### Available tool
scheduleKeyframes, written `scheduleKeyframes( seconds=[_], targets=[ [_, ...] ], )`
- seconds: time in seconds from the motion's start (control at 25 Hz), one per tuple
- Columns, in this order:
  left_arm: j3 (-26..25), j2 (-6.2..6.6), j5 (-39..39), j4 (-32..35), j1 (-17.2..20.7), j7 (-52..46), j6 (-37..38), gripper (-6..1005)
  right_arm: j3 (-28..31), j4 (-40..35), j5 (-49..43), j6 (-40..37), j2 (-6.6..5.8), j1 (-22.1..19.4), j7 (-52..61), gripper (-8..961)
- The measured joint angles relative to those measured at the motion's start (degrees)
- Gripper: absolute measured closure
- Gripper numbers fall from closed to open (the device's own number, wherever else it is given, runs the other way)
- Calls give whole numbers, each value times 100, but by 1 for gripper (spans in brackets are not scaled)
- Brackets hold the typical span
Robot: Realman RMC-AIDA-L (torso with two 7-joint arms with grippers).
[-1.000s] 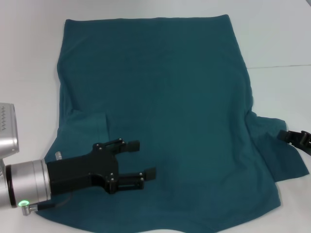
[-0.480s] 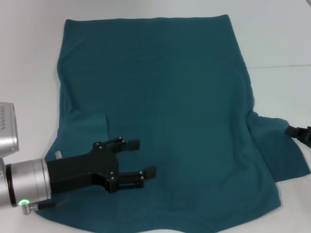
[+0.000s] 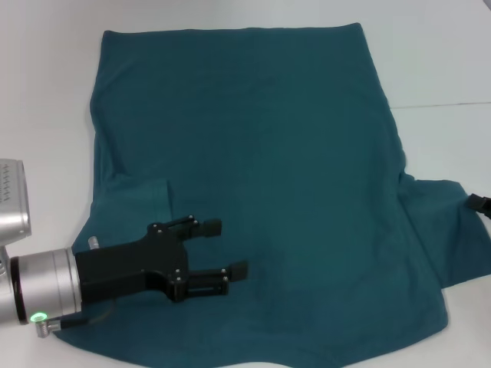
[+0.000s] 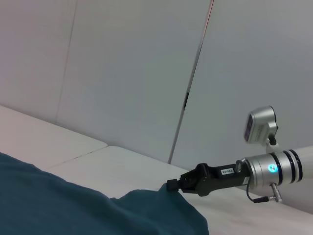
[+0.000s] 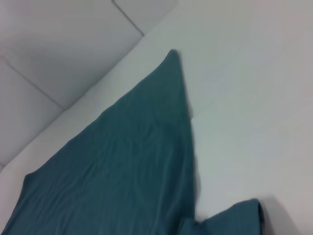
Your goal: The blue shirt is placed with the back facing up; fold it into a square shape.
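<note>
While the left hand [image 3: 227,248] hovers over the blue shirt [image 3: 261,153], its fingers are apart, empty. The right hand [image 4: 172,184] sits at the shirt's right sleeve; it is shut on the sleeve's edge, holding it.

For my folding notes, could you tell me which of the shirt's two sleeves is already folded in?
The sleeve on the robot's left, beside the left gripper, lies folded onto the blue shirt; the right sleeve sticks outward.

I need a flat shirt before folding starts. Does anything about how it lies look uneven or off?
The blue shirt isn't symmetric: its left sleeve is folded in over the body near the left gripper, while the right sleeve sticks out flat toward the right gripper, which holds its edge. The rest lies fairly smooth.
</note>
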Motion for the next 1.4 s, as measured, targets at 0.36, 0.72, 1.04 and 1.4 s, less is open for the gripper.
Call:
scheduleKeyframes(
  seconds=[0.36, 0.72, 1.04, 1.4],
  targets=[
    [1, 0, 7, 11, -3, -6, 1, 110, 22, 1, 409, 180, -15, 59, -223, 953],
    [20, 0, 25, 45, -8, -102, 1, 111, 20, -28, 491, 382, -31, 123, -349, 953],
    [36, 0, 28, 62, -9, -147, 1, 111, 14, -55, 551, 399, -52, 137, -405, 954],
    [36, 0, 26, 62, -13, -147, 1, 110, 13, -66, 570, -123, -56, 123, -390, 953]
  ],
)
